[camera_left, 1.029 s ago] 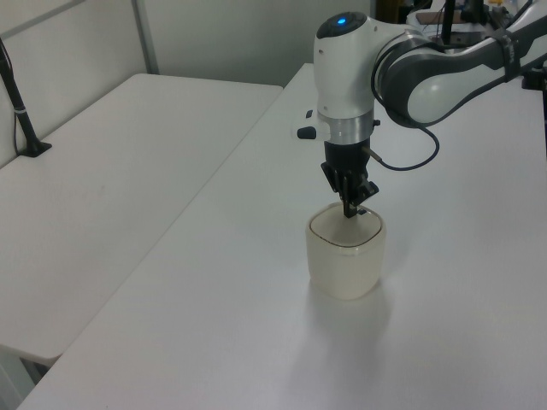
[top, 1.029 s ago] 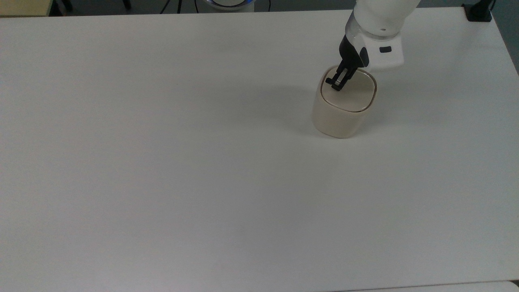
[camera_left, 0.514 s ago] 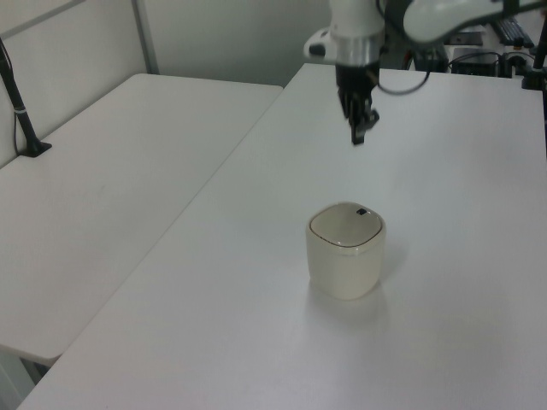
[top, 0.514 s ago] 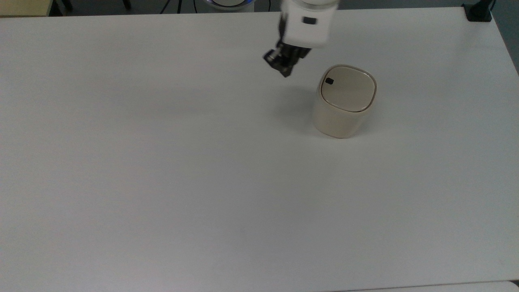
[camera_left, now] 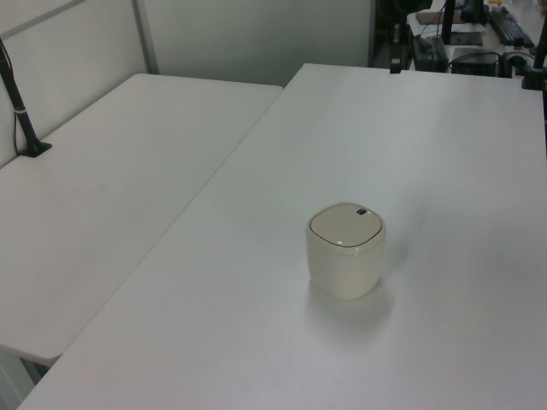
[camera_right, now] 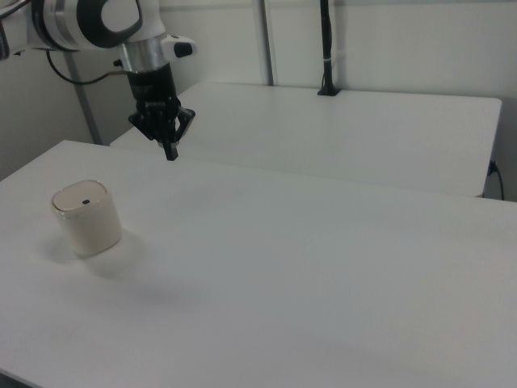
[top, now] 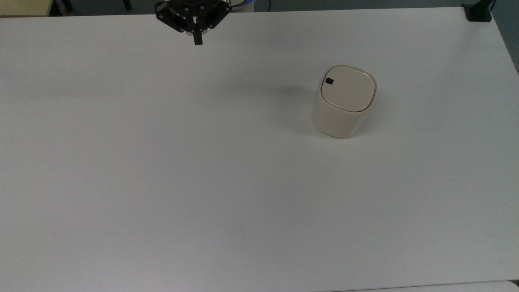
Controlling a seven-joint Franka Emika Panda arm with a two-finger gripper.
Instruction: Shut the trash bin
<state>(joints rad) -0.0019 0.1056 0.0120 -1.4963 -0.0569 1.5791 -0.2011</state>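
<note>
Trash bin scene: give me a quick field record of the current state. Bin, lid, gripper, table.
bin: trash bin, cream-beige, upright on the white table
bin position: toward the top view's right, nearer the far edge
lid: lid down flat, flush with the rim, so closed
button: small black button at the lid corner on the top view's upper left
gripper: gripper raised above the table's far edge, well apart from the bin, fingers together, holding nothing
task status: looks done
</note>
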